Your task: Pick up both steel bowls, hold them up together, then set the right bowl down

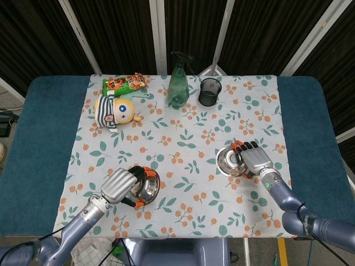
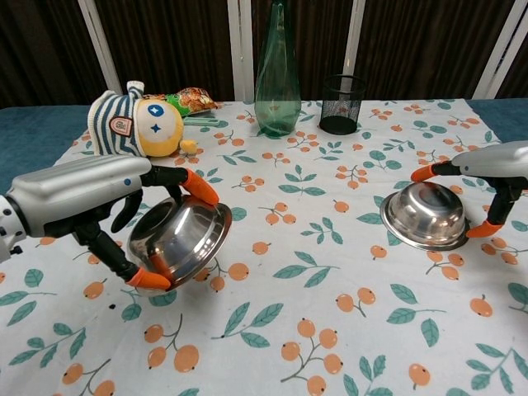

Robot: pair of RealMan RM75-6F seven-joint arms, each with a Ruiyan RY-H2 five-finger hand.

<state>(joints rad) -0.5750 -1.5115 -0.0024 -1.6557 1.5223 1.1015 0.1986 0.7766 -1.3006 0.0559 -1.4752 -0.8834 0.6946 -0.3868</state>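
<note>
The left hand (image 2: 124, 219) is gripping the tilted left bowl (image 2: 183, 239) above the bench (image 2: 272, 330); the right hand (image 2: 487, 177) is open around the right bowl (image 2: 425, 214).

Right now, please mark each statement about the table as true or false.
1. The left hand holds a steel bowl tilted on its side. True.
2. The right bowl lies untouched by any hand. False: the right hand touches its rim.
3. The green spray bottle lies on its side. False: it stands upright.
4. The black mesh cup stands beside the bottle. True.
5. The plush toy sits between the two bowls. False: it lies at the far left.
</note>
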